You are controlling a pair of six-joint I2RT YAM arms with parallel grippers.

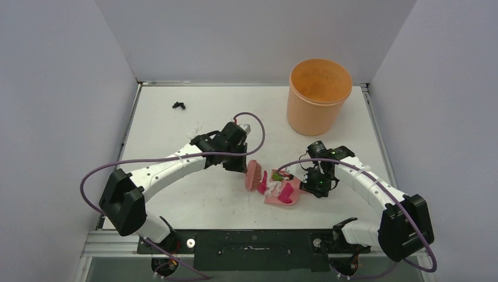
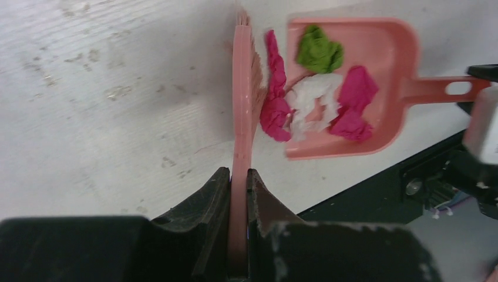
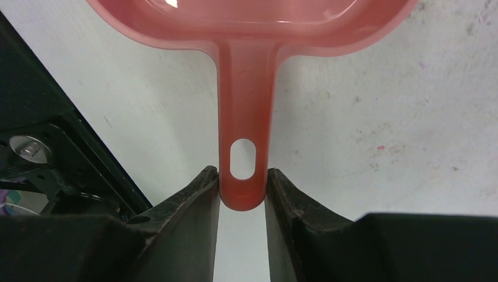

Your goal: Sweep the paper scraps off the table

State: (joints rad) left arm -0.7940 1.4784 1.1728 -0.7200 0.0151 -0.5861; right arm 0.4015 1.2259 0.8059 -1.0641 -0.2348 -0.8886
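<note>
1. Top external view.
   - The left gripper (image 1: 239, 163) is clenched on the brush (image 1: 253, 175), and the right gripper (image 1: 317, 187) is clenched on the dustpan (image 1: 281, 198).
   - Most of the paper scraps (image 1: 275, 187) lie between the two sets of jaws, in or at the pan.
   - A black scrap (image 1: 178, 106) lies well beyond the left jaws, near the far-left corner of the table (image 1: 176, 200). A pale speck nearer the left arm may be another scrap, but it is too small to confirm.
   - Risk: emptying the pan now would leave these outliers behind.
   - The bucket (image 1: 319, 94) stands beyond the right jaws, with open surface between.

2. Left wrist view.
   - The jaws grip the brush edge-on, with the bristles facing right toward the pan mouth.
   - One magenta scrap (image 2: 275, 88) sits at the pan lip, touching the bristles.
   - The green scrap (image 2: 319, 51), the white scrap (image 2: 311, 97) and a second magenta piece (image 2: 354, 103) lie inside the pan.
   - Risk: drawing the brush back could drag the lip scrap out, and pressing hard could shove the pan.
   - The near table edge runs close to the lower right of the jaws. Broad open room lies to their left.

3. Right wrist view.
   - The jaws pinch only the rounded end of the handle (image 3: 244, 106), at its hanging hole.
   - Risk: so short a hold could let the loaded pan pivot or slip when lifted, spilling the scraps.
   - The table edge lies just left of the jaws, and open surface lies to the right.
</note>
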